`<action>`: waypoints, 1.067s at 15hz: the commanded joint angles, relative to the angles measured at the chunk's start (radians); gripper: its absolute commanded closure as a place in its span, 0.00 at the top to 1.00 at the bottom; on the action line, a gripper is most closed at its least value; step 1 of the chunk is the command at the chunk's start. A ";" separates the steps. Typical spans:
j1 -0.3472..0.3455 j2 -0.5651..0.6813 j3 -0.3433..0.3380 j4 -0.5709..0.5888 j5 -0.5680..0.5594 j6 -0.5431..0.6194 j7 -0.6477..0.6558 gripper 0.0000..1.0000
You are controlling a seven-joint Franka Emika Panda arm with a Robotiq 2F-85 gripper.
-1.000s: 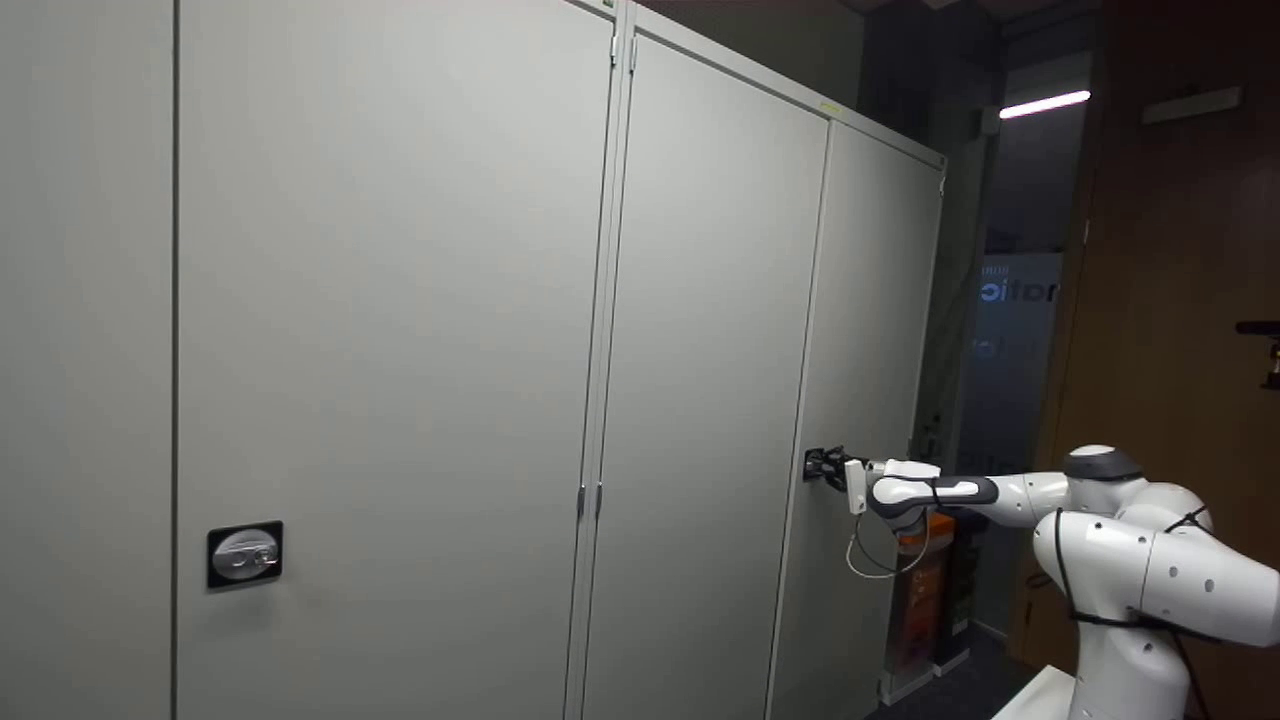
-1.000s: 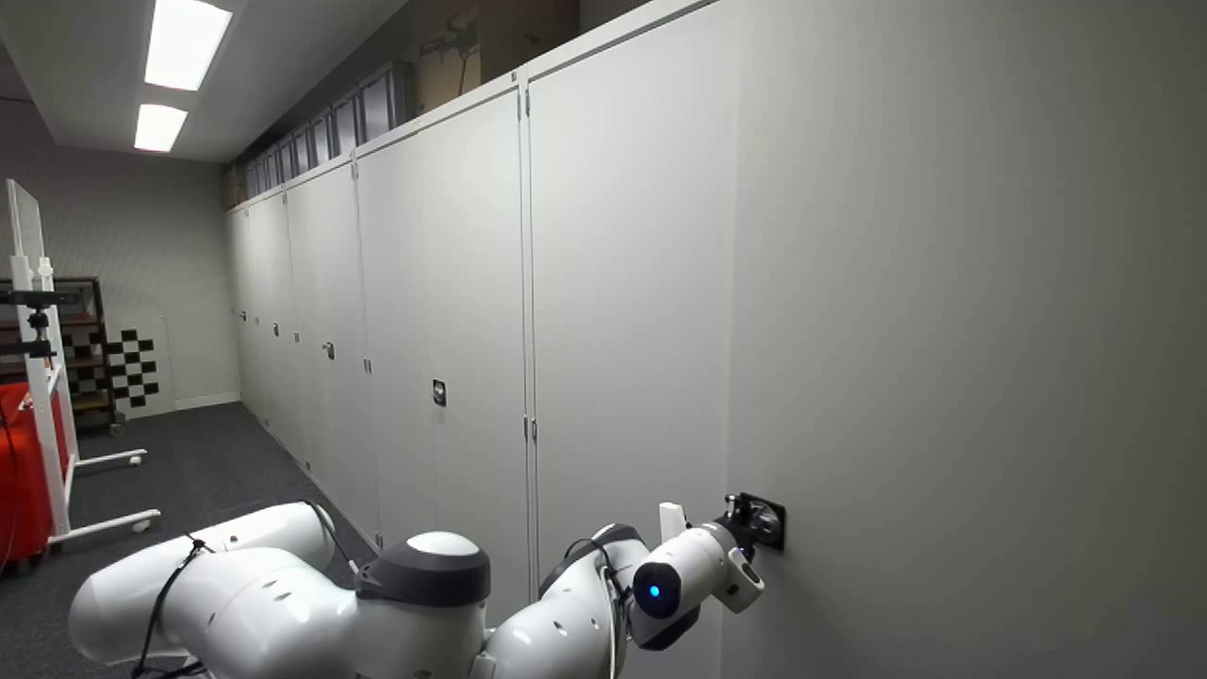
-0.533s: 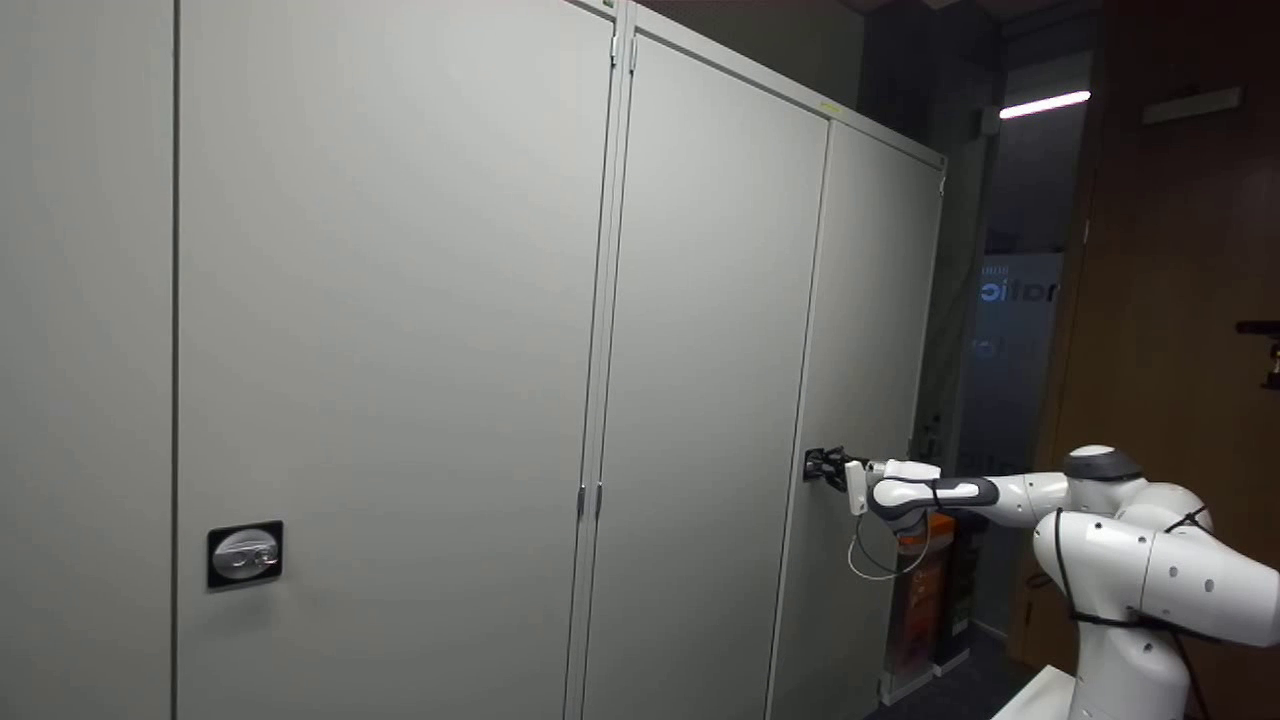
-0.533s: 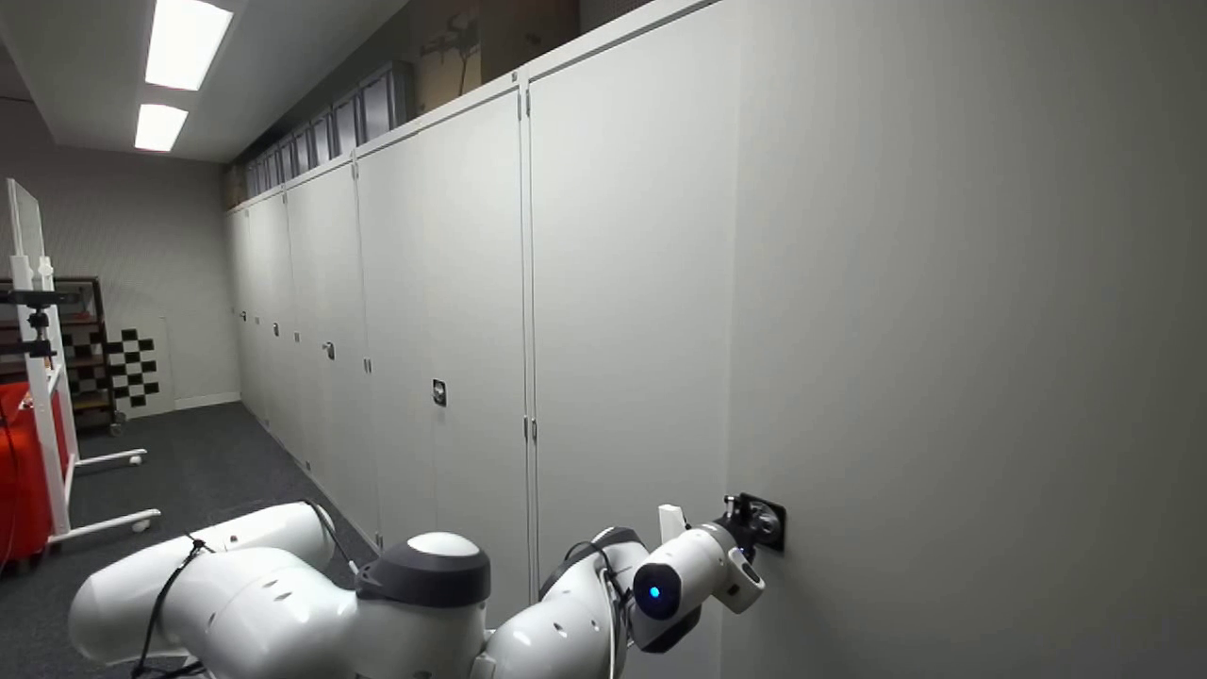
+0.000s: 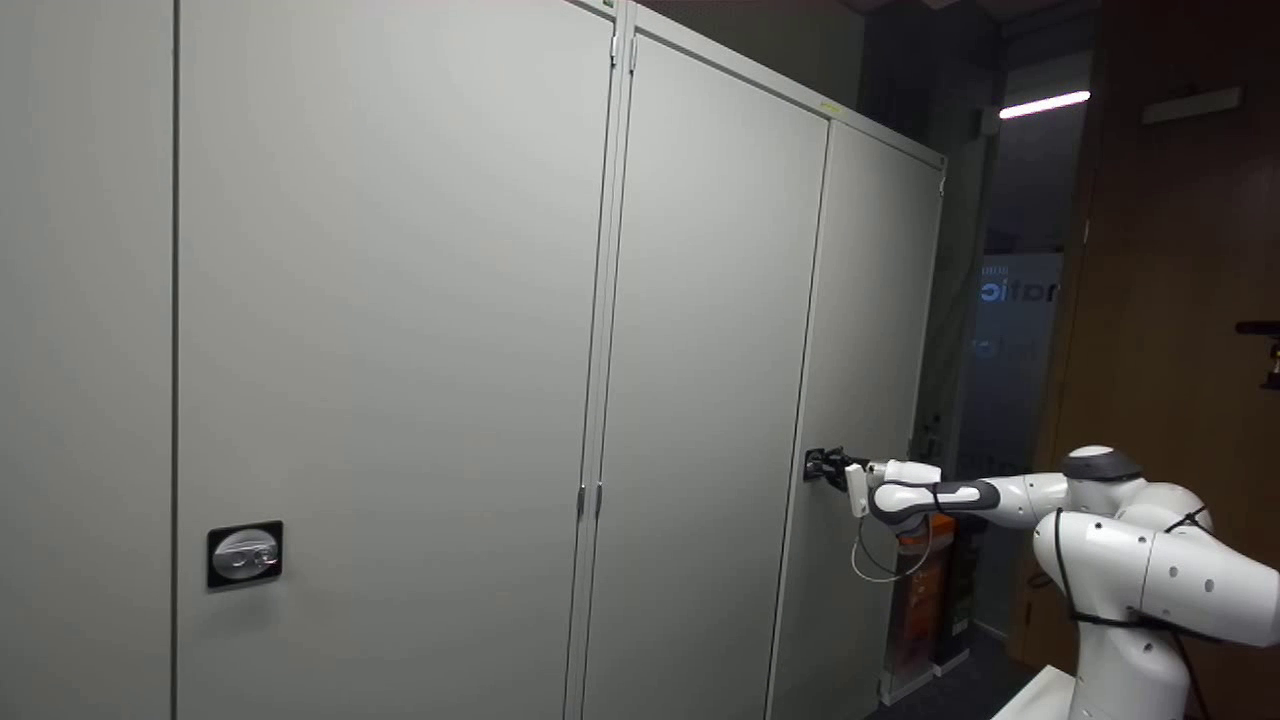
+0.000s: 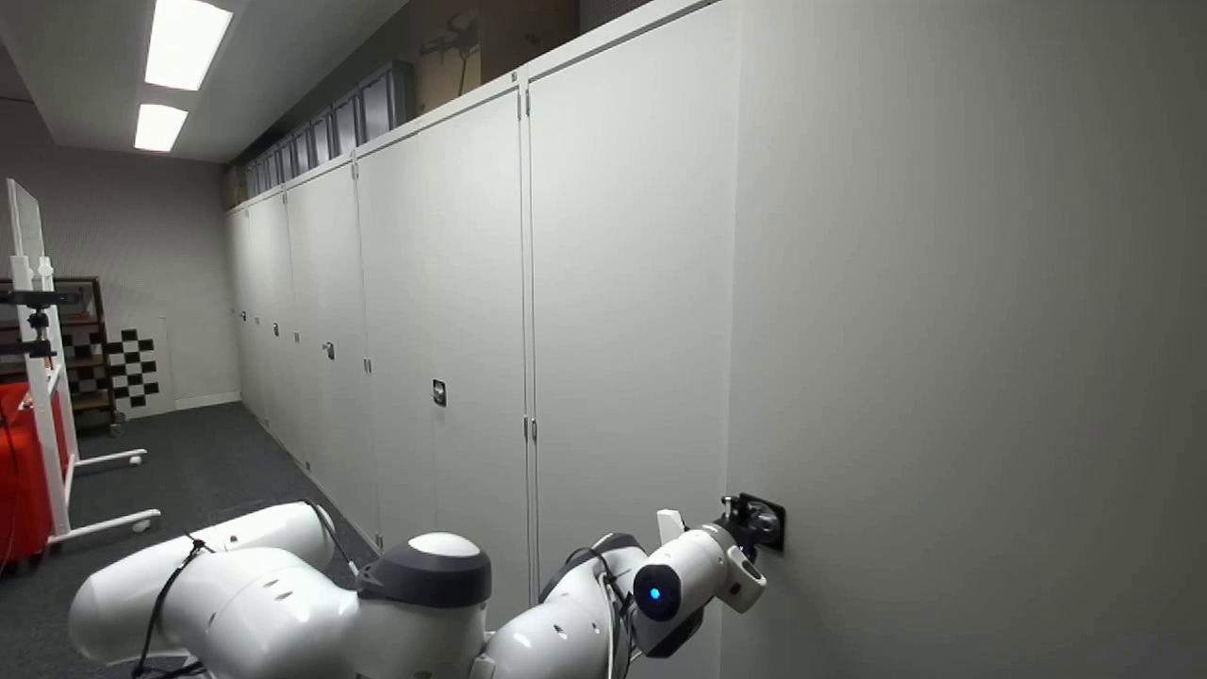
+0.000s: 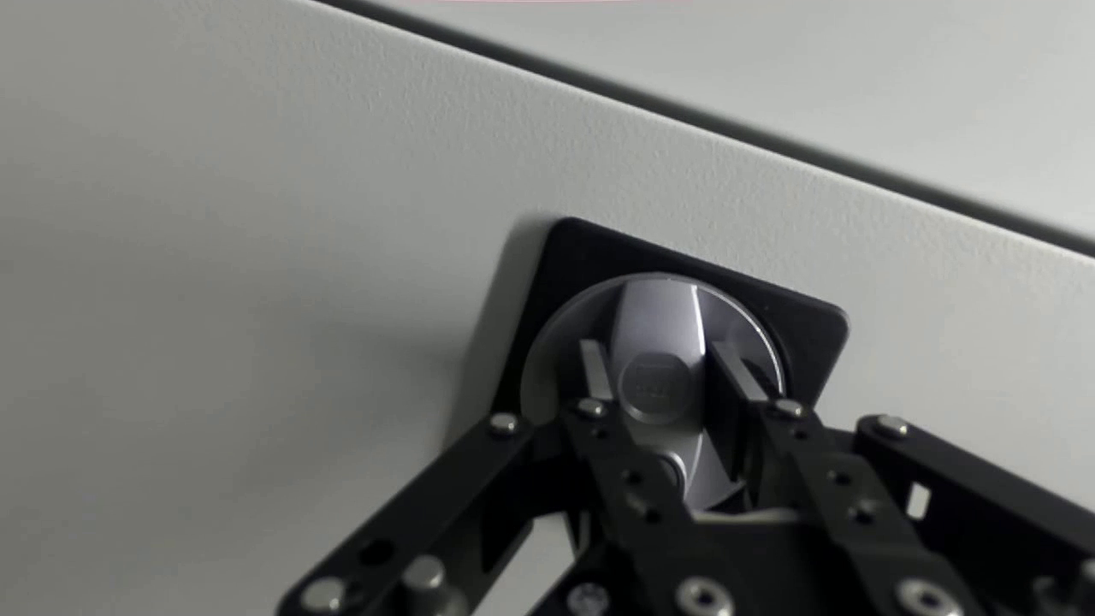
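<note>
Pose: the white arm (image 5: 1095,570) holds its forearm roughly level, reaching across to the tall grey cabinet door (image 5: 870,300); wrist points into the panel. A thin cable (image 5: 880,579) droops in a loop beneath the wrist.

Grip: end effector (image 7: 659,368) is clamped on the raised ridge of the round silver handle (image 7: 657,312), fingers (image 7: 596,370) set close along either flank. Handle sits in a black backing plate (image 7: 590,248) fixed to the door; ridge lies askew to the plate's sides. Both exterior views show the end effector meeting the door at this plate.

Edges: door seam (image 7: 710,124) passes diagonally near the plate in the wrist view, not touching it. Neighbouring door (image 7: 941,77) lies beyond, looks flush.

Room: away from the seam, the door face runs flat and broad. Forearm stands apart from the panel. In an exterior view, an orange upright object (image 5: 918,600), too dim to identify, stands by the cabinet's end. Dark carpet (image 6: 207,453) runs alongside the cabinet row; a wheeled white frame (image 6: 54,481) is well apart from the end effector.
</note>
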 commanded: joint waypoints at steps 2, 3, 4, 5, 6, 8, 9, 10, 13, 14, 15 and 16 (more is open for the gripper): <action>0.047 0.000 -0.029 0.071 -0.045 0.000 -0.028 0.08; 0.050 0.000 -0.029 0.077 -0.050 0.000 -0.036 0.08; 0.053 0.000 -0.029 0.084 -0.052 0.000 -0.047 0.08; 0.055 0.000 -0.027 0.089 -0.058 0.000 -0.059 0.08; 0.058 0.000 -0.027 0.095 -0.060 0.000 -0.069 0.08; 0.060 0.000 -0.030 0.104 -0.071 0.000 -0.095 0.08; 0.061 0.000 -0.031 0.109 -0.074 0.000 -0.110 0.08; 0.064 0.000 -0.033 0.115 -0.075 0.000 -0.123 0.08; 0.068 0.000 -0.036 0.123 -0.086 0.000 -0.157 0.08; 0.068 0.000 -0.036 0.124 -0.088 0.000 -0.164 0.08; 0.069 0.000 -0.037 0.127 -0.092 0.000 -0.172 0.08; 0.069 0.000 -0.039 0.128 -0.099 0.000 -0.181 0.08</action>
